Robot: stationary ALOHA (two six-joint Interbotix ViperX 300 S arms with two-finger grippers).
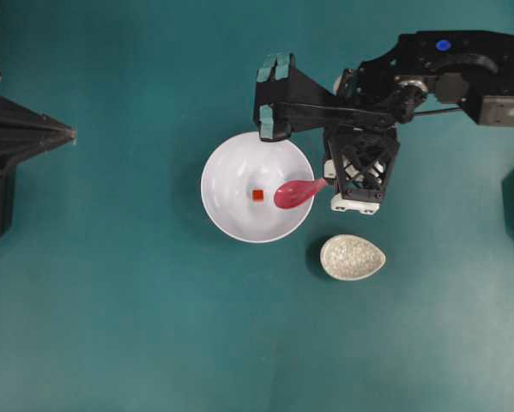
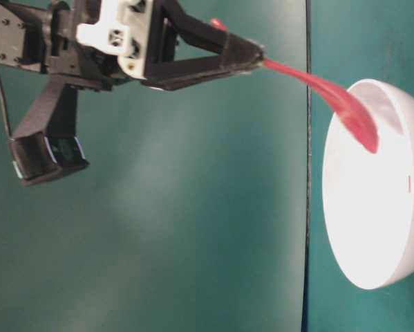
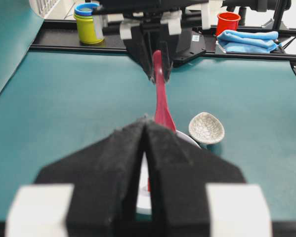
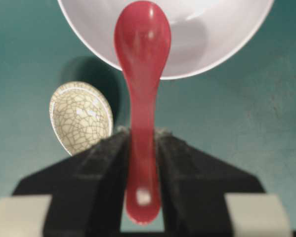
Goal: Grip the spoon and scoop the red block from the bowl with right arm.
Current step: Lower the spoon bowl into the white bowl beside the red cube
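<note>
Pink spoon (image 1: pixel 296 193) is sitting clamped by its handle in the right pincer (image 4: pixel 144 163), scoop hanging over the bowl's (image 1: pixel 226 206) right rim. Red block (image 1: pixel 257 195) is lying mid-bowl, just left of the scoop. Next I'm guessing: dip under it. Rest (image 1: pixel 353 257) is sitting clear, nearby.

The bench (image 1: pixel 111 326) has a plain teal top. On it sits a round white bowl (image 1: pixel 231 210) near the middle, and just beside it, not touching, a small speckled beige teardrop dish (image 1: pixel 353 257), both resting flat
</note>
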